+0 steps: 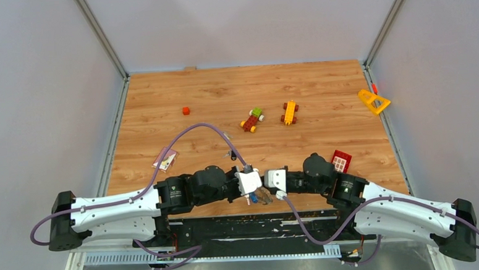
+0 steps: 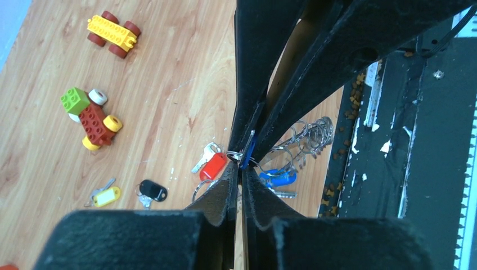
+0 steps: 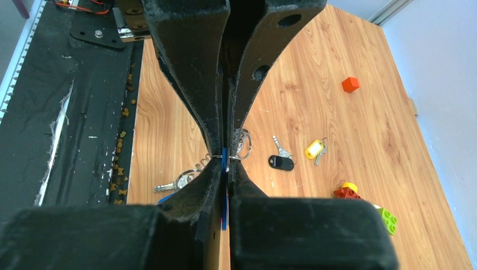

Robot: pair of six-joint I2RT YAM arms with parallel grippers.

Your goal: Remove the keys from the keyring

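Pressing together from opposite sides, both sets of jaws are meeting over the near edge of the tabletop (image 1: 321, 81). The right gripper (image 3: 225, 169) is pinching a blue-headed key (image 2: 249, 147) edge-on. The left gripper (image 2: 239, 171) is clamping what looks like a thin wire loop of the keyring (image 2: 308, 134), whose bundle of silver coils is hanging just right of the jaws, low over the wood.

Judging by how things are lying, the job is partly done. A black-headed key (image 2: 153, 190) and a yellow-tagged key (image 2: 107, 197) are resting on the wood well apart from the bundle, so they appear to be off. A red-headed key (image 2: 214, 166) and a second blue key (image 2: 279, 179) are sitting close beside the rings. I cannot tell whether they are attached. The pinched blue key seems to be the one being worked loose.

Room is tight on the near side, where a black strip (image 1: 229, 225) is running just below the bundle, so a freed key could be dropping onto it. Open wood is lying farther out. The toy vehicles (image 1: 252, 119) are standing well beyond it and the yellow triangle (image 1: 373, 101) is at the far right.
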